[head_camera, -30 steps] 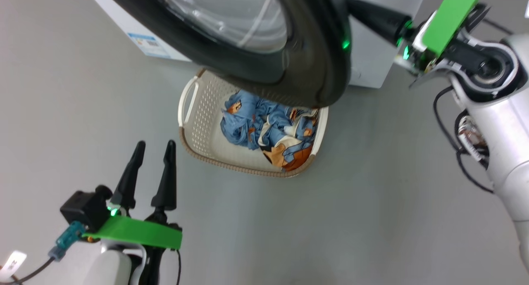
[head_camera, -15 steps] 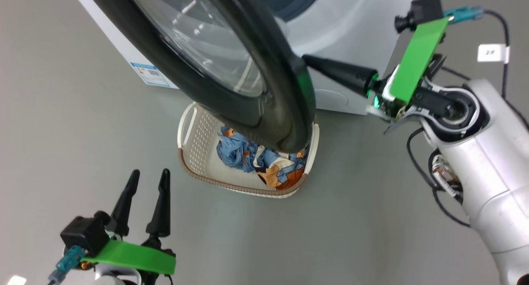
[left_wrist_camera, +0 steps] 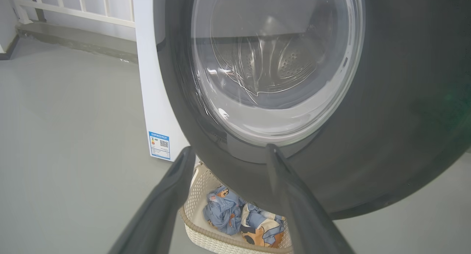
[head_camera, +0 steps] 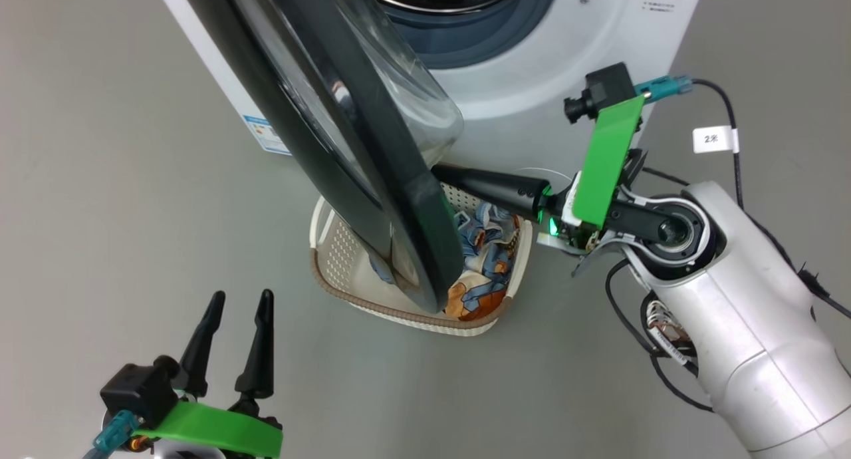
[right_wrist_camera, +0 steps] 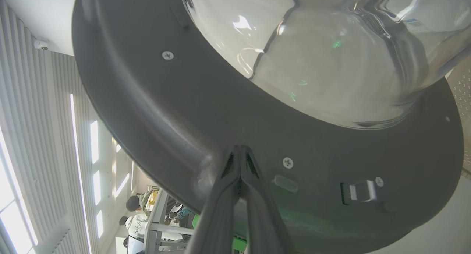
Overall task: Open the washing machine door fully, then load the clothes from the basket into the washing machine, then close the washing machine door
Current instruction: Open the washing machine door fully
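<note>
One washing machine is seen, white and boxy, standing on a grey floor. Its drum opening is uncovered at the top of the head view.

One washing machine door is counted: a wide black ring around a bulging clear glass bowl. It stands partly open, angled out from the machine's front, and its lower edge hangs above the basket, so that part of the basket is hidden in the head view.

One basket is set on the floor just in front of the machine, cream and perforated, with a brown woven-look rim.

The clothes are found inside the basket as one crumpled light-blue heap with orange and brown prints; how many garments make it up cannot be told.

Two grippers are counted. The right gripper is seen with both fingers pressed together and nothing between them, their tips set at the inner face of the door's ring, below the glass bowl. The left gripper is held low and to the left, well apart from the basket, its two fingers spread and empty.

One blue energy label is seen on the machine's front.
</note>
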Robot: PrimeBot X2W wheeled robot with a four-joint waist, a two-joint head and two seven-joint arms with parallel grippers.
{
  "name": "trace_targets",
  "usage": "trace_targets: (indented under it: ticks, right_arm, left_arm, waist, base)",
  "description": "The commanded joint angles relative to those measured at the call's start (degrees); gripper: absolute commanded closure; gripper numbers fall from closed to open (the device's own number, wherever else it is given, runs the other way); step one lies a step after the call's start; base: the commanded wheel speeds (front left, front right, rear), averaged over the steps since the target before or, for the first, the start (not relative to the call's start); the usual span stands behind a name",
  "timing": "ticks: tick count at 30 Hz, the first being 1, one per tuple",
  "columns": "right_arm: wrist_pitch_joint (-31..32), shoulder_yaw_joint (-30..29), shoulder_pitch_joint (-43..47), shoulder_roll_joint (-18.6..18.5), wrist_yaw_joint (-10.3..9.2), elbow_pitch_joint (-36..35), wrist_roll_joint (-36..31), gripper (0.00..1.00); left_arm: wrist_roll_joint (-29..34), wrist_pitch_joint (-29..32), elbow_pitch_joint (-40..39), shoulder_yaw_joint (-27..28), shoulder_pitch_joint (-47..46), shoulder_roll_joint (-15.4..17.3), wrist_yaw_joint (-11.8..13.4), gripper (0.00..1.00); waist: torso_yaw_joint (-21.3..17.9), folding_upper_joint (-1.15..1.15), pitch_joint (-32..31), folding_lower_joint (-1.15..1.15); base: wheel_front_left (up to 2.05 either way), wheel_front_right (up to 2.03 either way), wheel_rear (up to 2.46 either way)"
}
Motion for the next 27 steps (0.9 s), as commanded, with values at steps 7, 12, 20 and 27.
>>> trace_targets:
  ticks: [7,12,20,27]
  right_arm:
    - [1.4,1.3,2.9,3.3,0.34,-2.9,0.8,1.00]
    - [1.8,1.8,3.9,3.9,0.34,-3.3,1.3,1.00]
    - [1.2,2.6,5.4,4.3,0.34,-3.6,1.7,1.00]
    - [-0.6,1.4,7.6,4.4,0.34,-4.3,0.6,0.51]
  left_arm:
    - [0.8,-0.4,-0.7,2.1,1.0,1.4,0.0,0.00]
    - [1.0,-0.4,-0.6,2.0,1.3,1.4,0.0,0.00]
    - [1.2,-0.4,-0.3,2.2,1.9,1.5,0.0,0.00]
    - [1.4,-0.4,0.0,2.6,2.0,1.7,0.0,0.00]
  waist:
    - [2.6,0.00,-1.8,0.00]
    - [3.5,0.00,-2.6,0.00]
    - [4.0,0.00,-3.7,0.00]
    - [2.2,0.00,-5.1,0.00]
  base:
    - [0.00,0.00,0.00]
    - [0.00,0.00,0.00]
    - [0.00,0.00,0.00]
    - [0.00,0.00,0.00]
